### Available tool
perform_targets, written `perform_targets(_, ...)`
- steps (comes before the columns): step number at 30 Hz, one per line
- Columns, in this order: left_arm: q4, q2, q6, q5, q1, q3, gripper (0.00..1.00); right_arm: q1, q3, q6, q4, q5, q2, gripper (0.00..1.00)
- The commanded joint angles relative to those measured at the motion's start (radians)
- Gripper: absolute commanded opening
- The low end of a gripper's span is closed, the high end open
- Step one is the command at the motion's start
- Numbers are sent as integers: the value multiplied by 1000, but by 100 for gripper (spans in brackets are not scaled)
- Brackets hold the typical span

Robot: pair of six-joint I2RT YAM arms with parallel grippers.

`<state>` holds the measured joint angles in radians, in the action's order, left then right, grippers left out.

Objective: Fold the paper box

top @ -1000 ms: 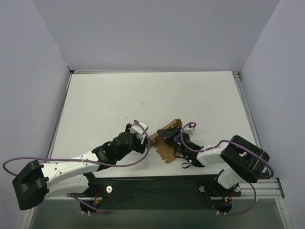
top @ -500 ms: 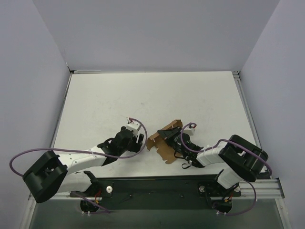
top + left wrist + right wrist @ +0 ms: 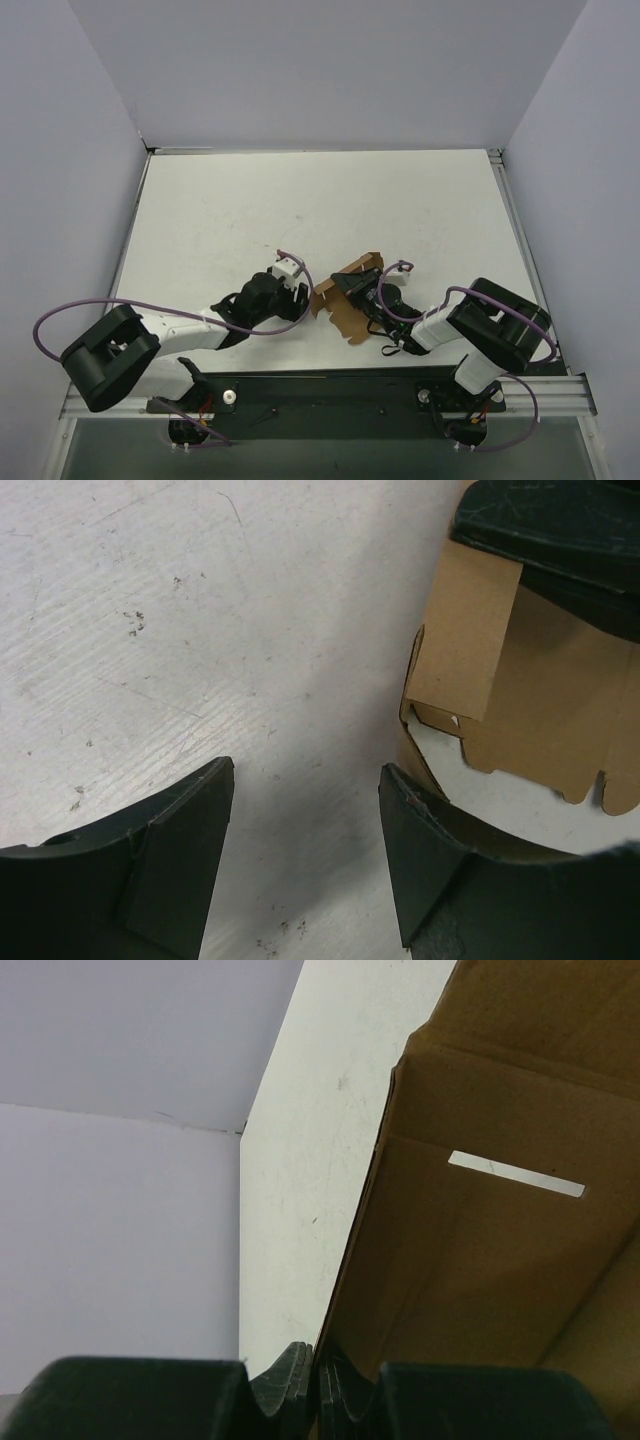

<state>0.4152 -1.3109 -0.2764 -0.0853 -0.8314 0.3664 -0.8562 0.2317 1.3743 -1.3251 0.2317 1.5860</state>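
Note:
The paper box [image 3: 343,300] is a brown cardboard cut-out, partly folded, lying near the table's front middle. My right gripper [image 3: 358,288] is shut on one of its panels; in the right wrist view the jaws [image 3: 318,1362] pinch the sheet's edge, and a panel with a slot [image 3: 500,1260] rises to the right. My left gripper [image 3: 303,297] stands open just left of the box. In the left wrist view its fingers [image 3: 305,770] frame bare table, and the right fingertip [image 3: 400,790] lies against the edge of a box flap [image 3: 470,630]. The black right gripper [image 3: 560,530] shows in front of the cardboard.
The white table [image 3: 300,200] has grey walls on three sides. A black rail [image 3: 330,395] with both arm bases runs along the near edge. Purple cables [image 3: 60,320] loop beside each arm.
My left gripper drew back to the left of the box, then edged right again to its flap, jaws a little narrower. The right gripper kept its grip.

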Motion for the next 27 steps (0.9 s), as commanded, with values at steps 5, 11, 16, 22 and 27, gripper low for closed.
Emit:
perform_targets(5, 82, 102, 3, 70, -6, -24, 73, -1, -2, -27, 101, 47, -98, 0)
perform_targets(11, 98, 193, -37, 108, -21, -86, 79, 0, 12, -18, 172, 47, -136, 0)
perform_targets(16, 146, 110, -52, 104, -55, -58, 81, -7, 20, -11, 173, 49, -132, 0)
perform_targets(22, 151, -28, -52, -42, -113, 19, 79, -12, 20, -12, 198, 57, -155, 0)
perform_targets(27, 250, -96, -64, -68, -129, 40, 53, -18, 20, -23, 239, 69, -187, 0)
